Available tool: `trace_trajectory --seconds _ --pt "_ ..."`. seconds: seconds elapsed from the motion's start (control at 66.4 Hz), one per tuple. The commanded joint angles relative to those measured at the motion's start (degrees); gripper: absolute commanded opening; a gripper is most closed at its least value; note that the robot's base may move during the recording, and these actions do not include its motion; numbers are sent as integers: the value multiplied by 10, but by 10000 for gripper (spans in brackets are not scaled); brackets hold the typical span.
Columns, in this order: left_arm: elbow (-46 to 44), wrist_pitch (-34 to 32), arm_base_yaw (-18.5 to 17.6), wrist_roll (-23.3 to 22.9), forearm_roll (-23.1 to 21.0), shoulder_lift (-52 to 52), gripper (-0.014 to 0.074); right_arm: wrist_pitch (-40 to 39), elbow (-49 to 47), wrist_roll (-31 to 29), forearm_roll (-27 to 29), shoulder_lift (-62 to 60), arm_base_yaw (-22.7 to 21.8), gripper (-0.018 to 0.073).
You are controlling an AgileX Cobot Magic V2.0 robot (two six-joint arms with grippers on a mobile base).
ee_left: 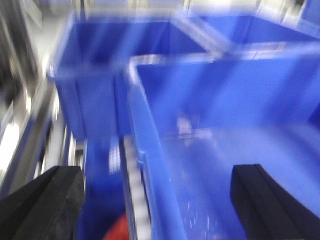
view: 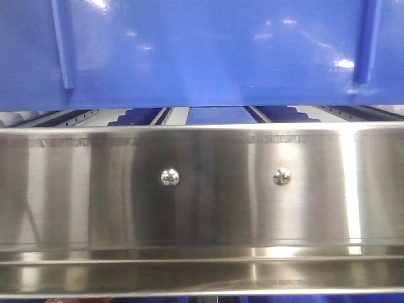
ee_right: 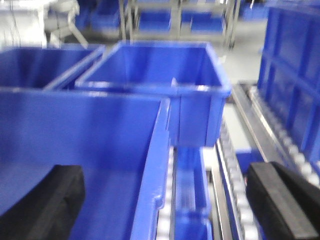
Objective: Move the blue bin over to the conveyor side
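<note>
Blue bin [view: 208,50] is sitting on the steel rack [view: 202,208]. Its near wall is right above the shiny front rail, the one with the two screws [view: 170,177]. From the front you can see a thin gap under the bin's bottom edge.

Left wrist view is pretty blurry, but the left fingers [ee_left: 45,200] are spread wide. They straddle the bin's left wall, one outside and one over the inside. Neither looks to be touching the wall.

Same deal on the other side. The right fingers [ee_right: 285,200] are wide apart with the bin's right wall between them, and they aren't gripping anything. The outer one hangs over the white rollers [ee_right: 235,195] beside the bin.

More blue bins [ee_right: 200,115] sit just behind it on the same rack.
</note>
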Motion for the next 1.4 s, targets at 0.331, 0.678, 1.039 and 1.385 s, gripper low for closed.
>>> trace_trajectory --seconds 0.331,0.678,1.039,1.385 --pt "-234 171 -5 -7 9 191 498 128 -148 -8 41 113 -1 570" --pt "-283 171 -5 0 54 266 498 251 -232 -8 38 207 -1 570" --pt "-283 171 -4 2 48 276 498 251 -248 -8 -45 273 -1 570" --pt "-275 171 -4 5 48 256 498 251 -259 -16 -99 299 62 570"
